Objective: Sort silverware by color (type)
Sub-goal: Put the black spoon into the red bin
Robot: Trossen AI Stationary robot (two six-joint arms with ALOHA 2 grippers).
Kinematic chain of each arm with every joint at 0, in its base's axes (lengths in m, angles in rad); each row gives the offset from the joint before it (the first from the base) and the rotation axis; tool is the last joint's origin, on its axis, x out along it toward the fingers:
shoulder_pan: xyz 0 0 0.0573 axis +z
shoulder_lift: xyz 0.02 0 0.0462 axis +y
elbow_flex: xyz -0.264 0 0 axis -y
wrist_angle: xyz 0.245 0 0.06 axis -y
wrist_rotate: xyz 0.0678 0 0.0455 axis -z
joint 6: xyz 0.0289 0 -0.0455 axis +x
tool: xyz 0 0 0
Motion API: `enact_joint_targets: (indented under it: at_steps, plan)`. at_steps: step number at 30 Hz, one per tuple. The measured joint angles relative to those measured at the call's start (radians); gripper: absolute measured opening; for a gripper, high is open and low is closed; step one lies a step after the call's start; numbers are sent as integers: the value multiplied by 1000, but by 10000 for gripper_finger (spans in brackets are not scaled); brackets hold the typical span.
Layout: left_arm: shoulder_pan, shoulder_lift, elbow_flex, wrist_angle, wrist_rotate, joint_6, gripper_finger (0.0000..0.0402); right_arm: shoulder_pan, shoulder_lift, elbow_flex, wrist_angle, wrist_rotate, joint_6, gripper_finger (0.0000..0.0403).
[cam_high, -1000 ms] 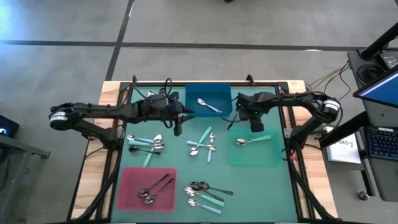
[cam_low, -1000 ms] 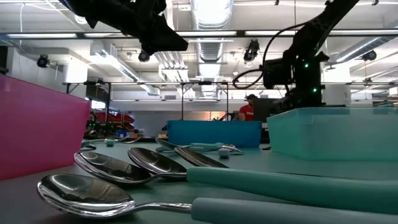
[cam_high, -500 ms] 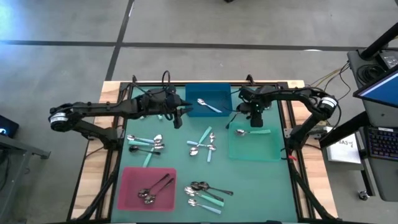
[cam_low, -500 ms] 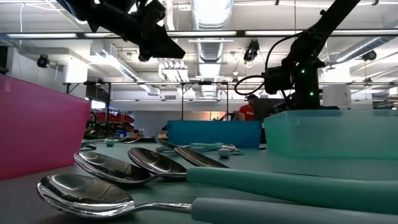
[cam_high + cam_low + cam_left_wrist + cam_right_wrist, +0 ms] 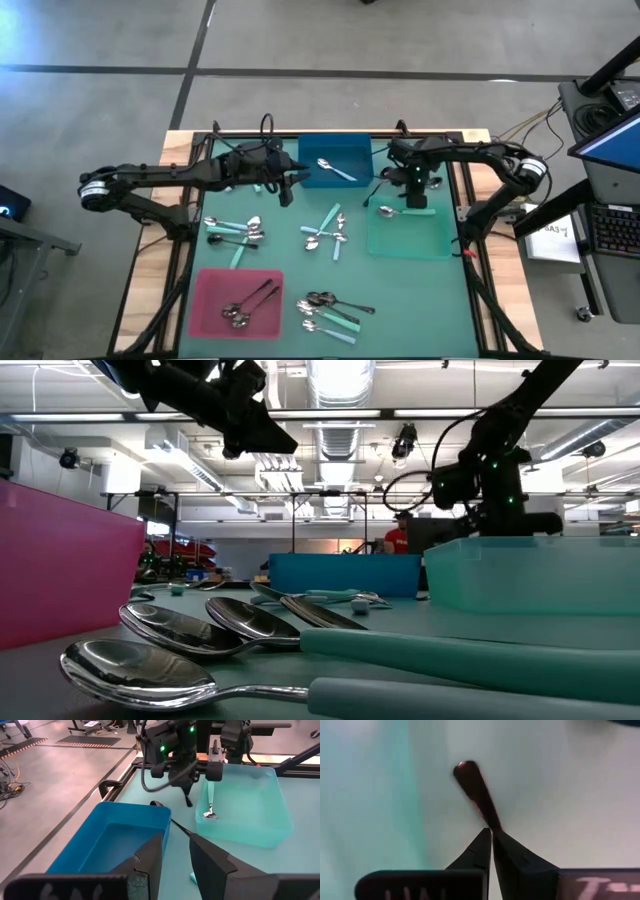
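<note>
A dark-handled spoon (image 5: 475, 795) lies on the mat between the blue tray (image 5: 335, 160) and the teal tray (image 5: 410, 235). My right gripper (image 5: 491, 832) points down with its fingers shut, tips level with the handle's narrow end. My left gripper (image 5: 176, 842) hovers open and empty near the blue tray's left end. A silver spoon (image 5: 335, 170) lies in the blue tray and a teal-handled spoon (image 5: 402, 211) in the teal tray. Dark-handled spoons (image 5: 245, 303) lie in the pink tray (image 5: 210, 300). My right gripper's shut fingertips (image 5: 485, 840) come from above and line up with the narrow end (image 5: 491, 822) of the dark handle, which lies flat on the mat. The fingers hide that end, so I cannot tell whether they touch it.
Loose spoons lie in three groups on the mat: at the left (image 5: 235, 232), in the middle (image 5: 328, 232) and near the front (image 5: 330, 312). The front group fills the low view's foreground (image 5: 180, 630). A black frame (image 5: 200, 150) edges the table.
My right gripper has barely moved and is still at the gap between the blue and teal trays. The teal-handled spoon now lies nearer the teal tray's far wall than a second ago.
</note>
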Motion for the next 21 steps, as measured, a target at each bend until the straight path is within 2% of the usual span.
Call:
enact_joint_targets:
  at_steps: [8,12,18,21]
  plan:
    - [0,-1,0,-8,0,0,84,0,-172,0,-6,-17,42,8]
    - [0,-1,0,-56,1,0,84,0,-242,-1,-20,-14,125,8]
    - [0,0,0,-76,1,-10,84,0,-248,-3,-32,2,175,8]
    - [0,0,0,-76,1,-19,84,0,-228,-3,-37,-31,215,10]
